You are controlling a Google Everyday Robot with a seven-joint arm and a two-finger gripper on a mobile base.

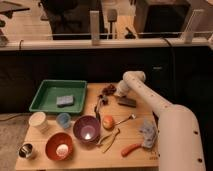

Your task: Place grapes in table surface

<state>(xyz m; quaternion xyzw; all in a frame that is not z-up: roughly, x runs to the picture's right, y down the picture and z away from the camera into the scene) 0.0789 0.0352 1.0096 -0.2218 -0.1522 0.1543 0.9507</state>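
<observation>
The grapes (107, 90), a small dark reddish-purple cluster, lie at the far edge of the light tan table surface (140, 156), right of the green tray. My gripper (114, 91) is at the end of the white arm (150, 102), which reaches in from the right. The gripper is low over the table, right beside the grapes. I cannot tell whether it touches them. A flat dark grey block (126, 102) lies just in front of the arm. The orange fruit (108, 121) sits nearer the table's middle.
A green tray (42, 95) holding a grey block (65, 100) stands at the back left. A purple bowl (86, 128), orange bowl (60, 145), white cup (37, 120), blue cup (63, 119) and metal cup (26, 150) fill the left front. A fork (125, 119), red item (131, 148) and grey cloth (148, 132) lie at the right.
</observation>
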